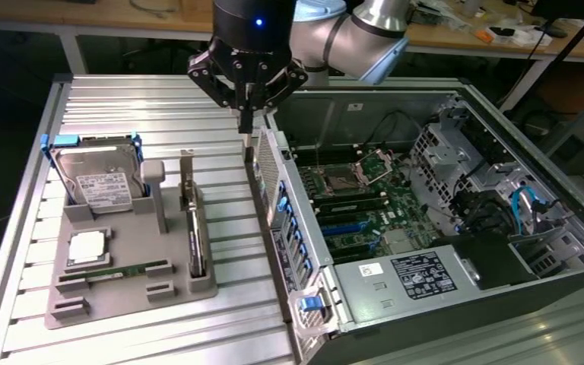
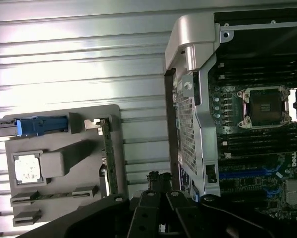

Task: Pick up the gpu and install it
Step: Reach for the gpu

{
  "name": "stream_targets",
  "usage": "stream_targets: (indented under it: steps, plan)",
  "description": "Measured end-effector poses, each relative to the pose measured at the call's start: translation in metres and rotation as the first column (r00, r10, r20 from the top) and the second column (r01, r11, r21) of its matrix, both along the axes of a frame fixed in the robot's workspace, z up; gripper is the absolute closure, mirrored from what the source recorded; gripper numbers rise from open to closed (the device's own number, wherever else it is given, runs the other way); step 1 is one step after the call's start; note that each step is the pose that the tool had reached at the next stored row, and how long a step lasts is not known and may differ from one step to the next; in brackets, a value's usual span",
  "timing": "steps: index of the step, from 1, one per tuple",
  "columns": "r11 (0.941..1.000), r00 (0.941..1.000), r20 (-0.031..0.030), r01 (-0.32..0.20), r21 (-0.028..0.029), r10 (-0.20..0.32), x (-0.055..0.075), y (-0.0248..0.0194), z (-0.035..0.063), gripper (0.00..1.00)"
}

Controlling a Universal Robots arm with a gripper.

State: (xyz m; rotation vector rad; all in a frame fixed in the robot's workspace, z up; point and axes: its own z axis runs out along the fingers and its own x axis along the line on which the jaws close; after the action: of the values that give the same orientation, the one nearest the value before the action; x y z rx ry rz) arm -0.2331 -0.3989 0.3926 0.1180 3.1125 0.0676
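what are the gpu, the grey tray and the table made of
gpu: green edge suggests circuit board, with a silvery metal bracket.
grey tray: probably matte plastic; uniform dull grey with moulded slots.
table: likely bare aluminium; silvery ribbed slats catching glare.

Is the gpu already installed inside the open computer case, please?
No, the gpu stands on edge in the gray tray, outside the computer case.
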Motion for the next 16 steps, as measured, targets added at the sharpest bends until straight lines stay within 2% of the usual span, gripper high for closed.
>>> stream_targets:
  steps: [16]
  plan:
    - [1.0,1.0,0.0,0.0,0.0,0.0,-0.015,0.0,0.0,0.89]
